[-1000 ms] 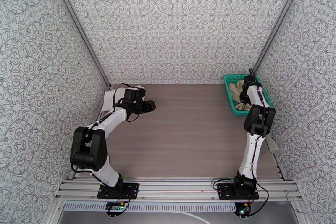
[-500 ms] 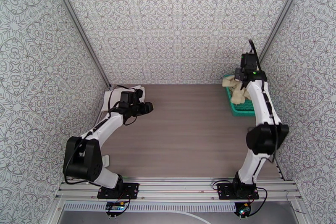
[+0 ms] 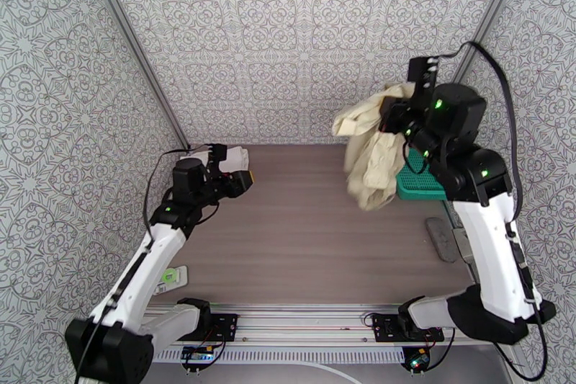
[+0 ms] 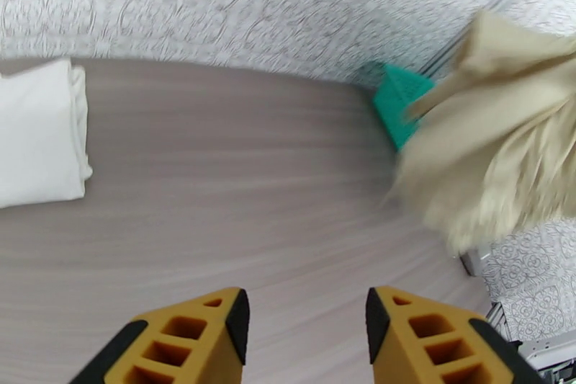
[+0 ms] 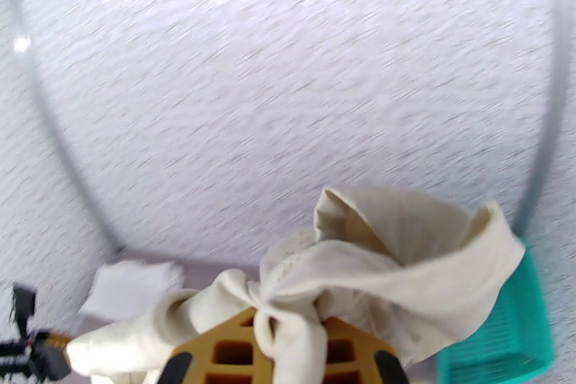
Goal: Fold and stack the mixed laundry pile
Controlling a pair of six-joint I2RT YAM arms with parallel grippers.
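- Clamping is confirmed at the right gripper (image 5: 281,360): the jaws are closed tight on a bunched knot of the beige garment (image 5: 389,270), and cloth spills over both fingers.
- The beige garment (image 3: 371,155) is held high above the far right corner of the tabletop (image 3: 309,234). Its bulk hangs below the grip in loose, uneven folds, and no part is seen to touch the tabletop.
- The teal basket (image 3: 417,184) stands at the far right corner, behind the hanging cloth. The garment appears clear of it.
- The left gripper (image 4: 306,320) is found with its jaws roughly half apart and nothing between them. It is poised above the tabletop near the far left corner.
- The white T-shirt (image 4: 36,133) lies folded flat at the far left corner, just beyond the left gripper (image 3: 241,180).
- Handling is judged as follows: the beige garment is soft, light and limp, and no shape will be kept once it is released.
- A bunched grip hides the hems and corners, so folding from this hold is judged impractical.
- Spreading the garment flat on the middle of the tabletop is advised first. It should then be taken at a hem corner or seam, where the cloth is doubled and less likely to slip from a thin pinch.
- One garment is judged folded; the other is not yet laid out.
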